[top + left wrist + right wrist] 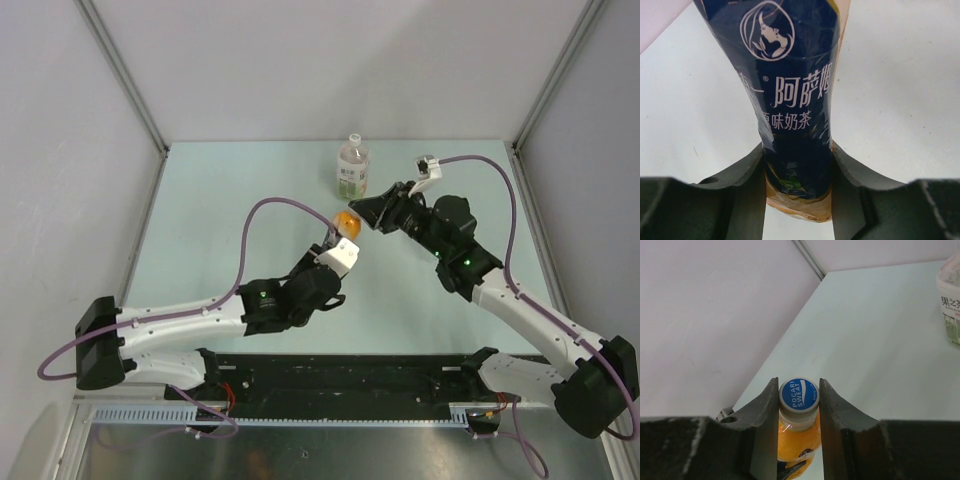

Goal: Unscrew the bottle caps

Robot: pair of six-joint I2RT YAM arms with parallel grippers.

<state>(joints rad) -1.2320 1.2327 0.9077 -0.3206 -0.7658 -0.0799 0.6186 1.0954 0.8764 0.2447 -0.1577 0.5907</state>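
My right gripper (799, 400) is closed hard on the bottle cap (799, 395), with one matte black finger flat against each side of its pale rim. The cap's round top is blue with a white curve and white lettering. Just below it the neck widens into a plastic bottle (799, 435) wrapped in an orange and navy sleeve. My left gripper (797, 170) is clamped partway shut around that bottle's narrow waist. Its dark pads pinch a glossy navy label printed with a white woman's profile and white characters.

That wrist view shows the label but no cap, while my right wrist view shows the cap and almost no label. From above, only an orange patch of the bottle shows between my two grippers, over the pale green table (230, 200). Farther back a second bottle (352, 175) stands upright, clear-walled with a printed label and a whitish cap (353, 139). I can't tell what it holds.
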